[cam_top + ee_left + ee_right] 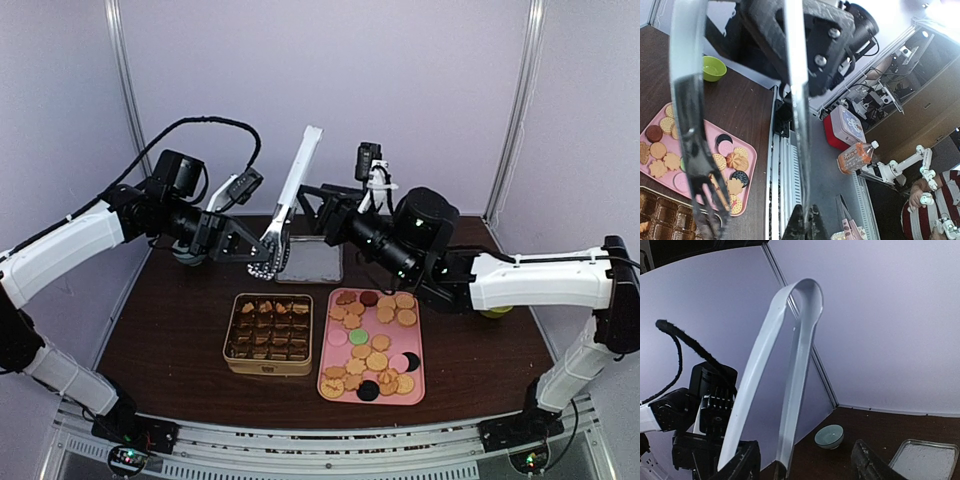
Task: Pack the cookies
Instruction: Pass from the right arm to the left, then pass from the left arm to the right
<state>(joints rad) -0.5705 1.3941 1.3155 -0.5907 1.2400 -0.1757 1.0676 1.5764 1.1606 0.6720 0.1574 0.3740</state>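
Note:
The cookies (377, 360) lie on a pink tray (370, 401) at the front right, mostly tan rounds with a few pink, green and dark ones. More fill the back row of a brown compartment box (268, 368) to its left. Metal tongs (292, 190) stand nearly upright behind the box. My left gripper (262, 243) is shut on them near their toothed tips. In the left wrist view the fingertips (799, 220) pinch one blade of the tongs (796, 100), with cookies (737, 161) below. My right gripper (805, 465) is open beside the tongs (790, 365), not touching.
A shallow metal tray (312, 262) lies behind the box. A pale blue bowl (830, 436) sits at the back left, and a green bowl (713, 68) at the right, beside the right arm. Frame posts stand at both back corners.

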